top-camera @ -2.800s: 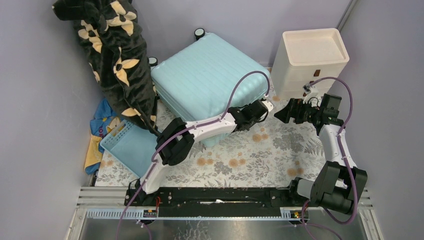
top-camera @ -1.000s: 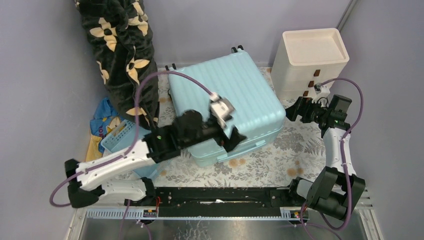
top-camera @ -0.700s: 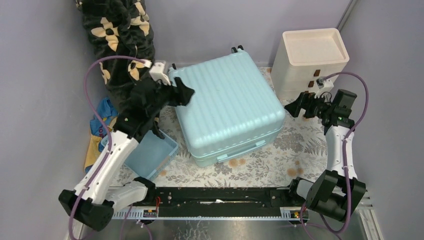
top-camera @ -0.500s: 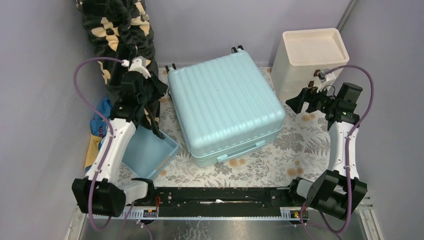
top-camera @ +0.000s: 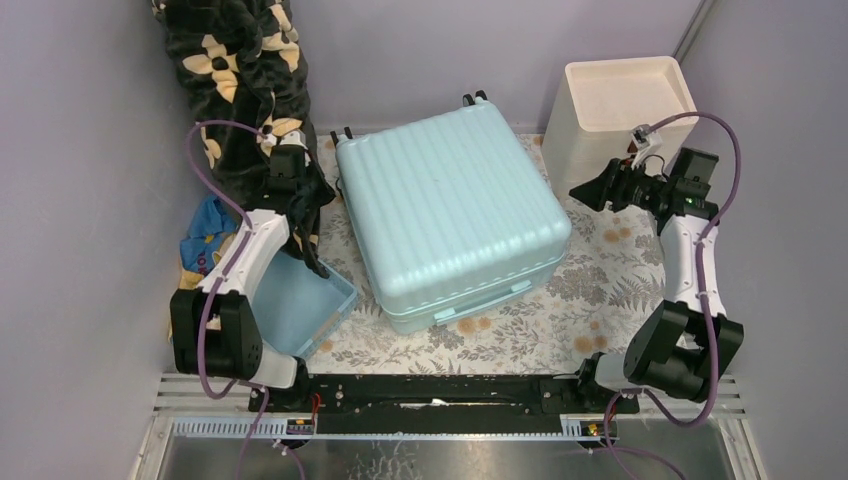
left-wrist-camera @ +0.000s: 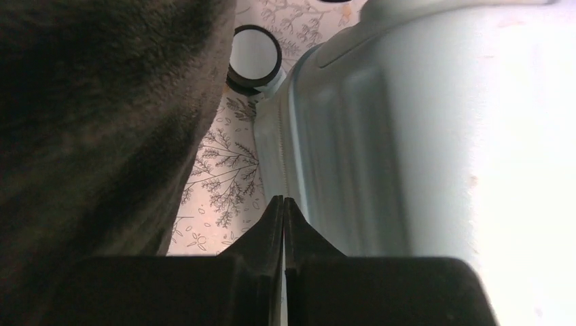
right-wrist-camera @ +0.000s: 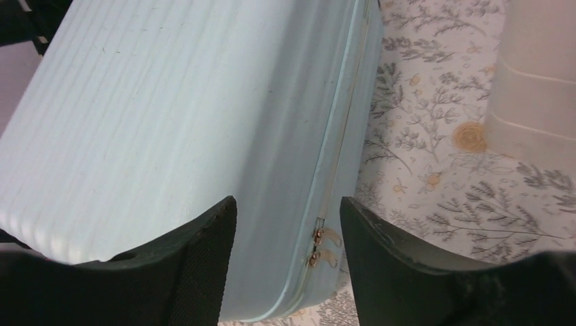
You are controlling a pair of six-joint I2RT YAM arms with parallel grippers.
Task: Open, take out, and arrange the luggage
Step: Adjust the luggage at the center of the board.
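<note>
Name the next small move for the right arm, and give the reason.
Probably ease the right pincer down onto the two zipper pulls and close on them. The luggage lies flat and shut, and in the wrist view the pulls show in the gap between the open jaws, so pulling the zip looks like the way to start opening it.

No text, label, brand or number can be read anywhere.
</note>
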